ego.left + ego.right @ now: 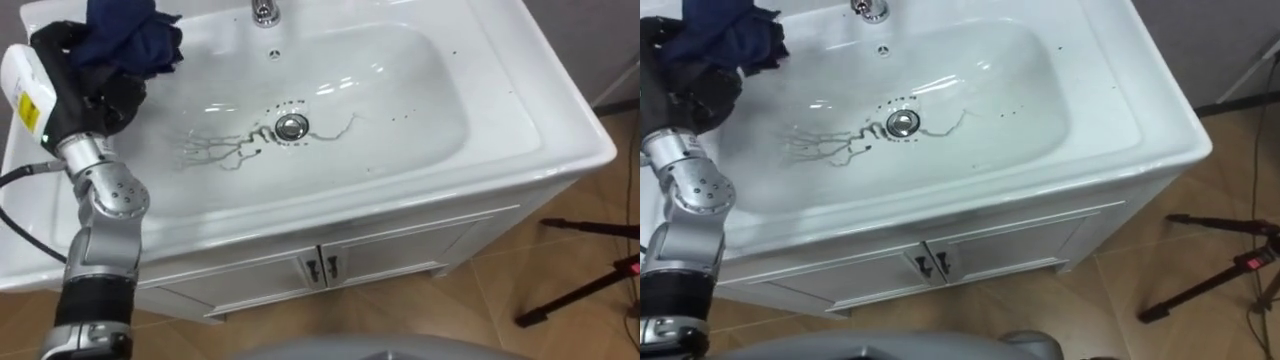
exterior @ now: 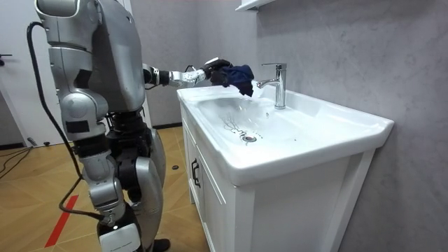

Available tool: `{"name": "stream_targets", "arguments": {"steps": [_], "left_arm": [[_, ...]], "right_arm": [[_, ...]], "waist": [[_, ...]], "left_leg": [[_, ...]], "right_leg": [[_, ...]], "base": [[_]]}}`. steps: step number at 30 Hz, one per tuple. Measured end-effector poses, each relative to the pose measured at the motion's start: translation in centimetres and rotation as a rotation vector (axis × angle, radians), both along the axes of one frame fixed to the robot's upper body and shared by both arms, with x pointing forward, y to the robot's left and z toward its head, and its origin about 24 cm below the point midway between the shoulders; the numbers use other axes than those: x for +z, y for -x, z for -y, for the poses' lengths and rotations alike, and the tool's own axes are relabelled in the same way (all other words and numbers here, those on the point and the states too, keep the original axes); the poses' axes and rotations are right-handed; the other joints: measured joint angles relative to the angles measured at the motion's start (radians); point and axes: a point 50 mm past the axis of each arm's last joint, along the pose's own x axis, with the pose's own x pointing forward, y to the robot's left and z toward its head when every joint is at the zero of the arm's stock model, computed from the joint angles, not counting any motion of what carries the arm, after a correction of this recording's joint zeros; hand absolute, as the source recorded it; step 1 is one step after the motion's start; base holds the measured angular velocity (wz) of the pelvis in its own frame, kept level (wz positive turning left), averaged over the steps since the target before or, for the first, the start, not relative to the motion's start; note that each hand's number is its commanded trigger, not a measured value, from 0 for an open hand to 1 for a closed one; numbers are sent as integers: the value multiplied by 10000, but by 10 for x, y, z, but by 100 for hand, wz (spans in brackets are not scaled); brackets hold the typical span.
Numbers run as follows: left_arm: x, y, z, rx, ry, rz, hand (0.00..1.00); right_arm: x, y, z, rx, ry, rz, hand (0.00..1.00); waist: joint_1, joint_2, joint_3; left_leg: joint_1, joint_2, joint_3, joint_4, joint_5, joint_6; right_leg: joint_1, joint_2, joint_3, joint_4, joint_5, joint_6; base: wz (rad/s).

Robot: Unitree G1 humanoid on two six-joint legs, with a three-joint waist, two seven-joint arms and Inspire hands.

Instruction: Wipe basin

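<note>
left hand [image 1: 82, 78]: fingers clenched on blue cloth [image 1: 132, 35], raised over the left rear rim of basin [image 1: 420, 120]
blue cloth: bunched, probably as wiping pad
streaks [image 1: 215, 152]: dark, beside drain [image 1: 291, 126]; likely wipe target

Both eye views look steeply down, close over the basin [image 1: 400, 110]; the room view sees it sidelong, farther off.

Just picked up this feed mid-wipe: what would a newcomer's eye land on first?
The dark blue cloth bunched in the left hand, held over the back left corner of the basin beside the tap. Next, the dark squiggly streaks spreading from the drain across the basin floor, mostly toward the robot's left.
</note>
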Motion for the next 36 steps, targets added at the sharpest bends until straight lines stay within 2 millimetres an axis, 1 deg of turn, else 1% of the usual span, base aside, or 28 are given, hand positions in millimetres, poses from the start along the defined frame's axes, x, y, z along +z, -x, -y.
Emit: {"name": "stream_targets", "arguments": {"steps": [4, 9, 13, 17, 19, 20, 22, 25, 27, 31, 33, 36], "left_arm": [[-4, 1, 8, -449, -460, -225, 100], [-10, 5, 11, -588, -565, -503, 100], [-11, 5, 12, -696, -1287, -698, 100], [-28, 9, 10, -672, -1485, -1602, 100], [-43, 16, 9, -685, -1393, -2496, 100], [-46, 18, 8, -649, -1374, -2677, 100], [-58, 25, 4, -477, -1304, -3308, 100], [-69, 30, 0, -326, -1235, -3954, 100], [-74, 33, -1, -285, -1299, -4235, 100], [-86, 39, -4, -300, -1709, -4934, 100], [-88, 40, -4, -347, -1917, -5106, 100], [-90, 41, -4, -364, -2115, -5262, 100]], "right_arm": [[0, 4, -1, -20, -133, -140, 0], [0, 8, -2, -17, -310, -300, 0], [0, 12, -1, -101, -226, -578, 0], [0, 13, -1, -2, -153, -759, 0], [0, 12, -1, 42, -29, -715, 0], [0, 13, -1, 29, 5, -726, 0], [0, 13, -1, -150, 81, -682, 0], [0, 13, -1, -457, 52, -604, 0], [0, 13, -1, -543, 58, -584, 0], [0, 12, -1, -719, 107, -566, 0], [0, 12, -1, -909, 165, -525, 0], [0, 12, 1, -1170, 206, -460, 0]], "waist": [[3, -27, 16], [-3, -43, 11], [-1, -51, 8], [-9, -37, -7], [-13, -42, -14], [-25, -43, -16], [-147, -54, -22], [-173, -53, -29], [-223, -45, -30], [-416, 18, -69], [-456, 52, -80], [-485, 94, -71]], "left_leg": [[11, 2, 38, -3, -2, -2], [33, 2, 104, -7, -2, -4], [20, 0, 110, 22, 6, -14], [31, 6, 111, 46, 9, -17], [32, 9, 110, 52, 8, -16], [33, 9, 109, 50, 8, -16], [24, 2, 26, 54, 8, -16], [32, 3, -23, 41, 7, -16], [38, -2, -66, 43, 7, -17], [40, -8, -158, 22, 4, -20], [43, -3, -148, 28, 5, -24], [42, -5, -134, 31, 10, -32]], "right_leg": [[26, 6, 107, 4, 0, 0], [25, 29, 245, 45, 14, -23], [29, 30, 251, 48, 27, -34], [37, 29, 239, 55, 27, -34], [26, 29, 240, 52, 27, -34], [27, 30, 240, 51, 27, -34], [37, 23, 193, 49, 27, -34], [54, 27, 186, 45, 27, -34], [95, 24, 147, 32, 27, -34], [153, 28, 81, 30, 27, -35], [153, 35, 102, 29, 27, -35], [147, 38, 147, 26, 29, -39]], "base": [[-4], [-6], [-1], [0], [0], [0], [8], [6], [8], [7], [0], [-2]]}}
